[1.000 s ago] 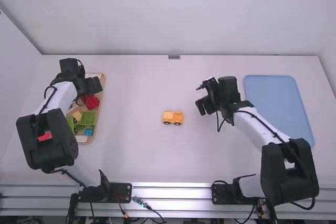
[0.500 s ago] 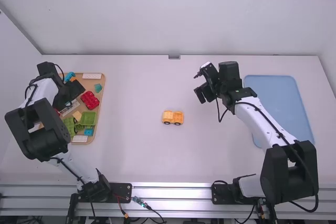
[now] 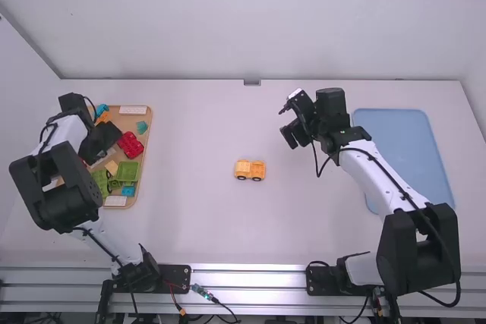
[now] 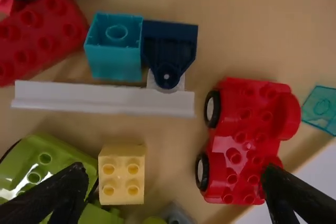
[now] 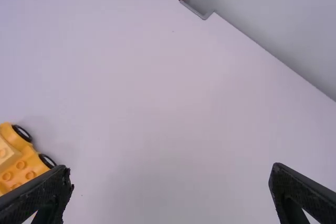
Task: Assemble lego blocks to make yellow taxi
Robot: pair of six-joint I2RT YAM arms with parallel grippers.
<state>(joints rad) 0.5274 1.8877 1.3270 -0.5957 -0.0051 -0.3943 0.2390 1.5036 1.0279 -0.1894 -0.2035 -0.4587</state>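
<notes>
Two pairs of fingers stand apart: left gripper (image 4: 173, 169) above the pale-yellow plastic brick (image 4: 121, 176), right gripper (image 5: 170, 168) near the orange-yellow toy vehicle (image 3: 250, 170) on the white counter (image 3: 205, 221). I'd centre the left one, then pinch squarely, clear of the lime-green plastic piece (image 4: 39, 163).

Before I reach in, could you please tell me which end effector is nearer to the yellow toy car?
Right. The right end effector is beyond the yellow car and to its right; the left end effector is far to its left, over the parts tray.
</notes>
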